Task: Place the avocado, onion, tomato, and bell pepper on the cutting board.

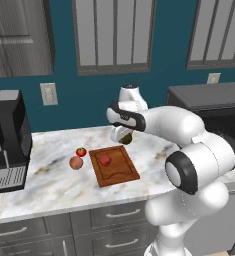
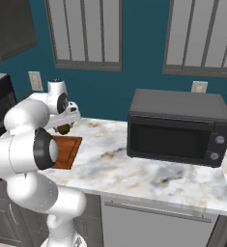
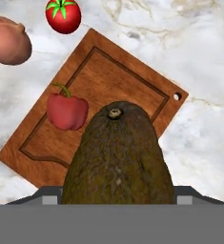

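The arm reaches forward over the cutting board (image 1: 114,166), its gripper (image 1: 124,137) clamped around the dull olive-brown avocado (image 3: 118,157), stem end pointing down toward the board

A home kitchen, rendered rather than real — a marble counter (image 1: 54,185) runs along a teal wall (image 1: 64,60), with grey drawers (image 1: 119,215) and metal pulls beneath it. A black microwave (image 2: 177,128) stands on the counter at one end, a coffee machine (image 1: 4,140) at the other. Grey cabinets (image 1: 19,35) hang above, and shuttered windows (image 1: 114,35) break up the wall, with white outlets (image 1: 48,93) set just above the counter. A wooden board (image 1: 114,165) lies on the marble with a pepper (image 1: 105,160) on it; a tomato (image 1: 81,151) and an onion (image 1: 76,162) sit beside it — food being laid out
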Available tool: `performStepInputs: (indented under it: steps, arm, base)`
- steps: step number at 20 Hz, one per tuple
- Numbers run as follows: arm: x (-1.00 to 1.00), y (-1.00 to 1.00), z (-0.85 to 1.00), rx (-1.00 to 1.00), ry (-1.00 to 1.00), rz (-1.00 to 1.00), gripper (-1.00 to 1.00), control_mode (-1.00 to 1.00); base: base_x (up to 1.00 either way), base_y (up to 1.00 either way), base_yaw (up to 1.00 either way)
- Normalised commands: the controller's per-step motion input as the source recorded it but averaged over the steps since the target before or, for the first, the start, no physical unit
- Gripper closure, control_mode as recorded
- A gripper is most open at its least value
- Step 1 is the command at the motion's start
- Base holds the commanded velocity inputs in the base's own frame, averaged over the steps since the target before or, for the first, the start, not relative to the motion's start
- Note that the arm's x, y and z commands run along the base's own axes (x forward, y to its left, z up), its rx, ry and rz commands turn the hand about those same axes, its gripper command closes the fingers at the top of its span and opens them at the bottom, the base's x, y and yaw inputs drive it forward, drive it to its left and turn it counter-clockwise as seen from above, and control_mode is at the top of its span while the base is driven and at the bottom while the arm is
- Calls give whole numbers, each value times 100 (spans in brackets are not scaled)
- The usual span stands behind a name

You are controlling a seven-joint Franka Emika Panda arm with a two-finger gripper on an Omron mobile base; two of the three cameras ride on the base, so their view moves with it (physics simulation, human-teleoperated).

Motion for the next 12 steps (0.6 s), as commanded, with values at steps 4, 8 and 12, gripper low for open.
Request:
performStepInputs:
  steps: [4, 8, 12]
  arm:
    - [0, 6, -31, 0, 0, 0, 100, -100]
    - [0, 13, -30, 0, 0, 0, 100, -100]
    - [0, 17, -29, 0, 0, 0, 100, -100]
  base:
    - [0, 0, 0]
    - [0, 0, 0]
    - [0, 0, 0]
